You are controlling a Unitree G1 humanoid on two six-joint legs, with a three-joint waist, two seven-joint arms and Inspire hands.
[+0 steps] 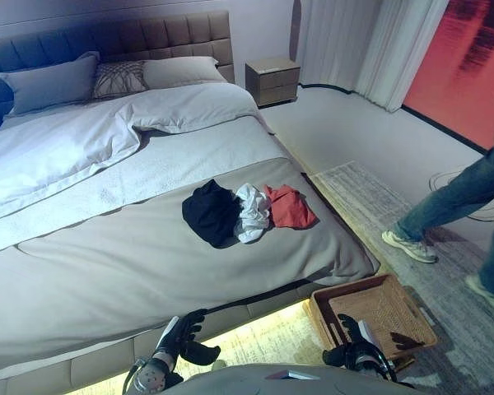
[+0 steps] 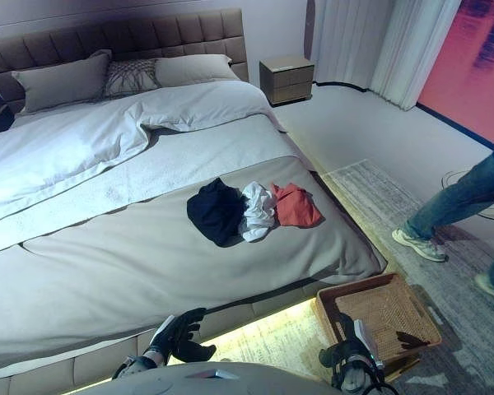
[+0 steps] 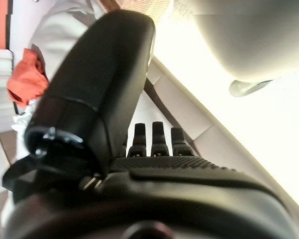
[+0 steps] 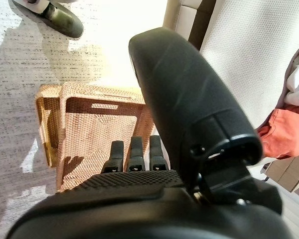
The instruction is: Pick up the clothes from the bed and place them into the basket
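Well beyond either hand (image 1: 185,333), clothes (image 1: 247,211) on bed (image 1: 107,263).

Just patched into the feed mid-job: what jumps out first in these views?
Three bunched garments lie side by side on the grey bed cover: a black garment, a white one and a red one, near the bed's right edge. The empty wicker basket sits on the floor below that edge, and a person's legs stride across the rug beyond it. Both hands, left hand and right hand, hang low and empty, fingers relaxed.
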